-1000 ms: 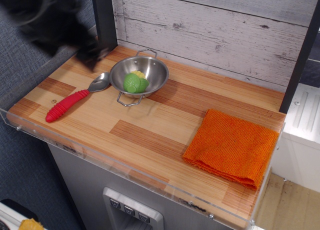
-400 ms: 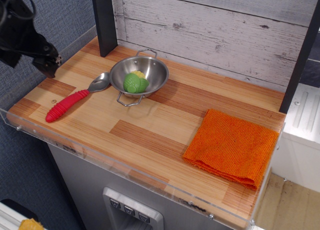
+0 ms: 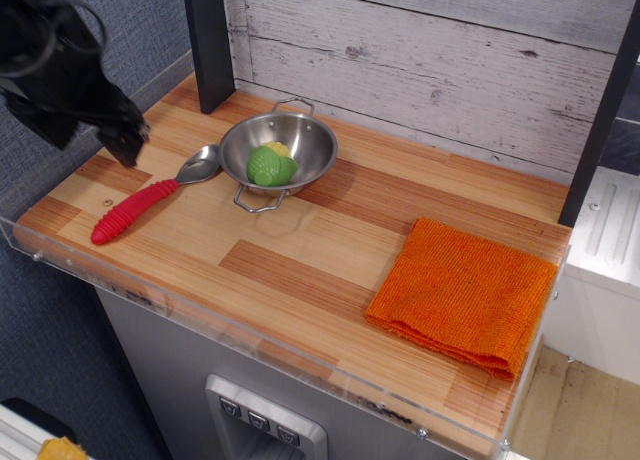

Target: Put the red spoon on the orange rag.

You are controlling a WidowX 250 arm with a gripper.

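Note:
The red spoon [image 3: 140,204] lies flat on the wooden counter at the left, its silver bowl touching the steel bowl's left side and its ribbed red handle pointing to the front left. The orange rag [image 3: 464,292] lies folded at the front right, far from the spoon. My black gripper [image 3: 127,140] hangs at the far left, above and just behind the spoon's handle, holding nothing. Its fingertips look close together, but the jaws are open.
A steel bowl [image 3: 312,138] with two handles holds a green and yellow toy vegetable [image 3: 268,165]. A dark post [image 3: 210,40] stands behind it against the white plank wall. A clear plastic rim [image 3: 210,320] runs along the counter's front and left edges.
My gripper has swung from the back left out to the far left, then down and right toward the spoon. The spoon, bowl and rag have not moved.

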